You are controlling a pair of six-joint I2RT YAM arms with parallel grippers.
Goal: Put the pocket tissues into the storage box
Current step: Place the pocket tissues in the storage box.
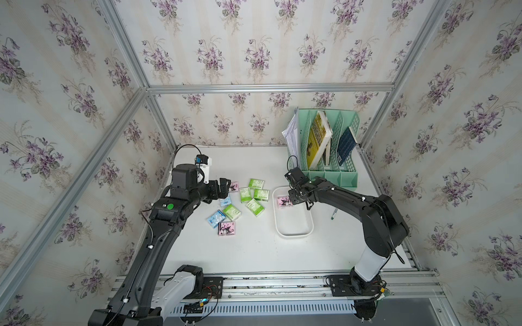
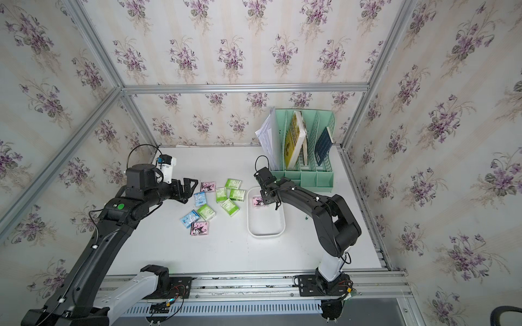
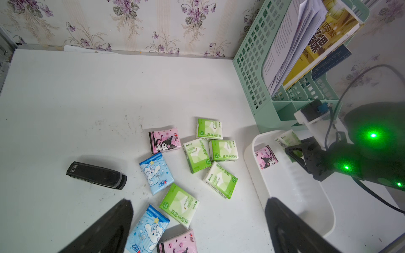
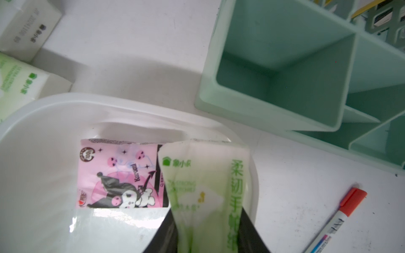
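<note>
White counter (image 1: 254,254), soft packs bound for the storage box (image 1: 293,223).
In both top views, loose pocket tissues (image 1: 245,194) lie just beside the box, with a pink pack (image 1: 284,201) inside it. In the left wrist view, the left end effector (image 3: 199,202) gapes empty. In the right wrist view, the right end effector (image 4: 206,230) pinches a creased green pack (image 4: 203,186) over the box. It is likely light, squashy and slick, so grip across the flat faces.

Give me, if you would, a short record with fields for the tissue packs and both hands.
right hand: shut on green pack, over the storage box
in box: one pink pack, lying flat
left hand: open, empty, by the loose packs
loose packs: nine on the table; five green, two blue, two pink
other: black stapler, red-capped marker, mint file organizer
</note>
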